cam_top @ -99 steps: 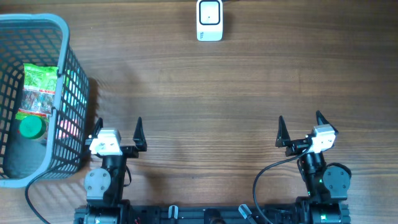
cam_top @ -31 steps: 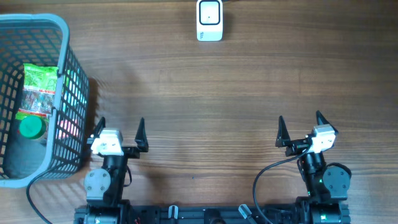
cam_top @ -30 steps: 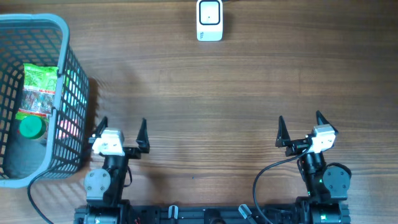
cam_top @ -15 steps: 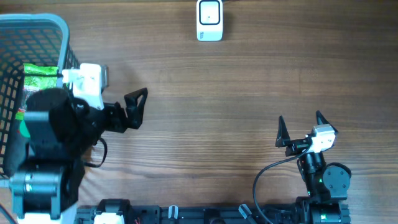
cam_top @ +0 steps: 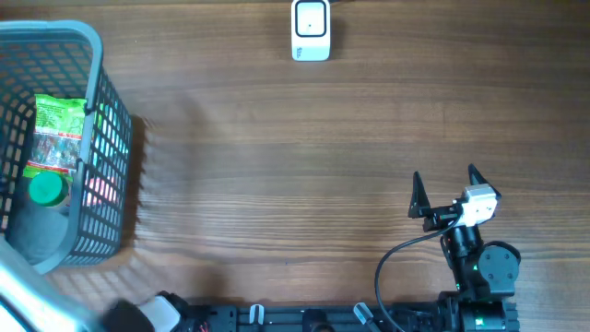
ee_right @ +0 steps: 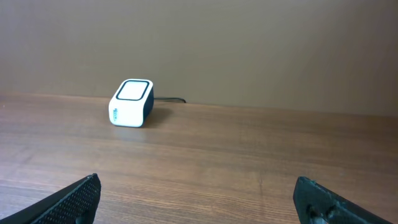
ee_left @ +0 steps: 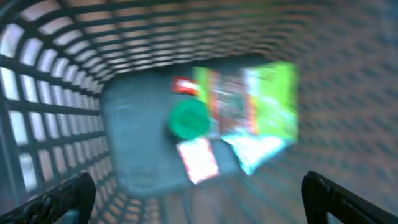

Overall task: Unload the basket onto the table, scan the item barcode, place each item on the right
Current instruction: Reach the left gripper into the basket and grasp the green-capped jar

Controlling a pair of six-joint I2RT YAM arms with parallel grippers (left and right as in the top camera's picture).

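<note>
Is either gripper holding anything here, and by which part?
Nothing is held. The left gripper is open, pointing into the basket; the right gripper stands open above the table.

Overhead: straight down on table (cam_top: 313, 166), scanner (cam_top: 311, 29) at frame top; right wrist: low, level, facing scanner from well back, shared with overhead; left wrist: blurred, close, looking into basket (cam_top: 92, 37) left of scanner, also shared with overhead
</note>
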